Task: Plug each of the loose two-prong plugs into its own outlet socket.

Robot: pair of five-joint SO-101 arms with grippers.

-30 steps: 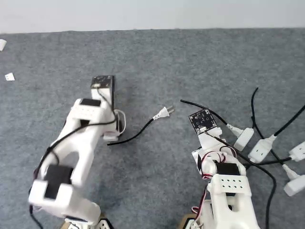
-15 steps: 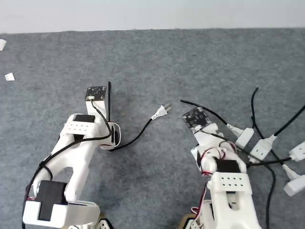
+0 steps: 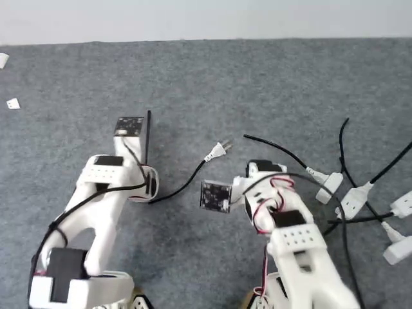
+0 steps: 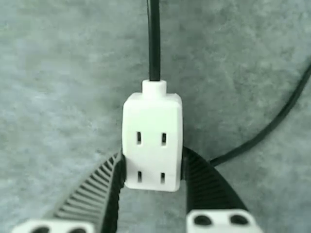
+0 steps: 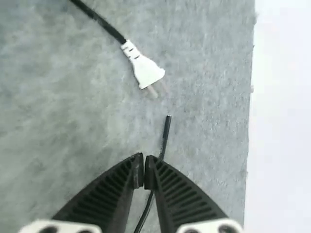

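My left gripper (image 4: 152, 162) is shut on a white outlet socket (image 4: 152, 136), its slots facing the camera and its black cord (image 4: 154, 39) running straight away. In the high view this arm holds the socket (image 3: 149, 180) left of centre. A loose white two-prong plug (image 5: 144, 72) lies on the carpet beyond my right gripper (image 5: 144, 171), whose fingers are shut with nothing between them. A bare black cable end (image 5: 166, 127) lies just past its tips. From above, the plug (image 3: 219, 151) sits between the two arms.
Grey carpet covers the table. Several more white sockets and plugs (image 3: 351, 203) with tangled black cords (image 3: 344, 154) lie at the right edge. Two small white scraps (image 3: 13, 103) sit at the far left. A pale wall (image 3: 206, 19) borders the back.
The right arm has swung and rolled to the left, its wrist camera board now pointing toward the middle. The left arm settled slightly, still holding the socket.
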